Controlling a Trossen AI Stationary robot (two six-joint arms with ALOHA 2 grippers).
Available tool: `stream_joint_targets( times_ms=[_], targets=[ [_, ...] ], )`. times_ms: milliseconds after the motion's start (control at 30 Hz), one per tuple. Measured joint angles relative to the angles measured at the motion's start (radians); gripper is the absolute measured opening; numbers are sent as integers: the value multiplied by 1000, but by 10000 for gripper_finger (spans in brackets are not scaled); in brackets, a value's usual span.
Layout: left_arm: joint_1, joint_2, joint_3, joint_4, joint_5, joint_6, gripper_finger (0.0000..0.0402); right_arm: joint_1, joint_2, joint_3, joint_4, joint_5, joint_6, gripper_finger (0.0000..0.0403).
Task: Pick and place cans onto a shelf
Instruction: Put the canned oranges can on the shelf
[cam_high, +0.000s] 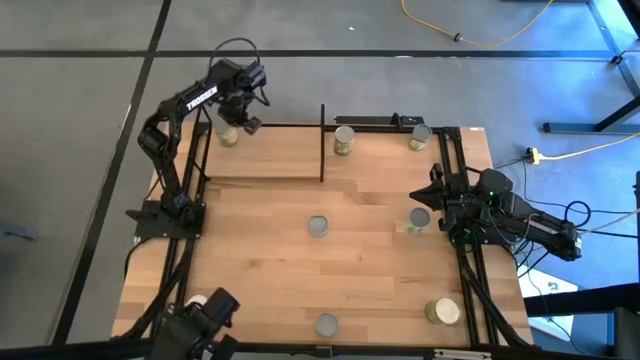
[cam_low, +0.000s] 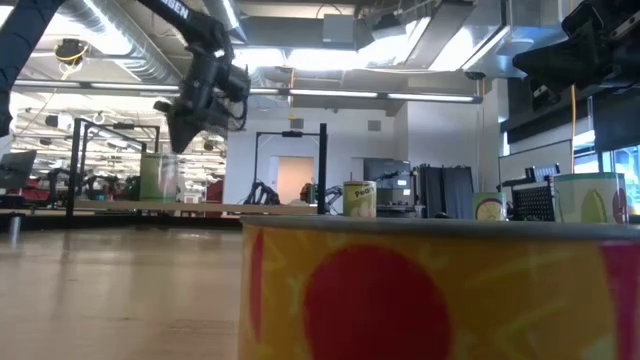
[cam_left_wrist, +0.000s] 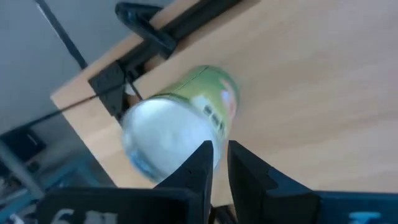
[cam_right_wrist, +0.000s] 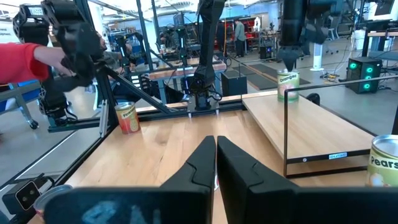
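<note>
At the far left corner of the shelf, my left end effector hangs directly above a green-labelled can standing on the light wooden board. Its fingers are pressed nearly together, with only a narrow slit between them, and they grip nothing; the left wrist view shows this can just beyond the fingertips, its silvery round lid facing the camera and its label curving away. I judge the can is already set down here, close against the black corner posts, to leave the rest of the board free for others.

Two more cans stand along the far edge: a yellow-green one just past the thin black upright, and a grey-topped one near the right posts. The remaining tins are still on the desk: one at centre, one at the near edge, one near the right corner, one at the near left corner, and one just beside my right end effector. That end effector waits at the desk's right edge, fingers closed together and empty in the right wrist view.

All the tins are short smooth cylinders with flat metal tops and glossy paper labels. The shelf is bare pale wood framed by thin black metal rods.
</note>
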Motion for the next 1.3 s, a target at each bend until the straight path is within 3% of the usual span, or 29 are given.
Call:
stream_joint_targets(
  times_ms=[300,467,767,967,1300],
  targets=[
    [-69,-1,146,-70,-15,23,42,0,0,0,10,0,-3,19],
    [-96,-3,171,-81,57,89,43,0,0,0,14,0,0,19],
    [-97,-2,15,78,37,127,5,0,0,0,15,0,-2,19],
    [-96,-2,-74,131,3,134,1,0,0,0,16,0,-2,19],
    [-90,-3,-111,150,-73,137,0,0,0,0,16,0,-2,19]
  ],
)
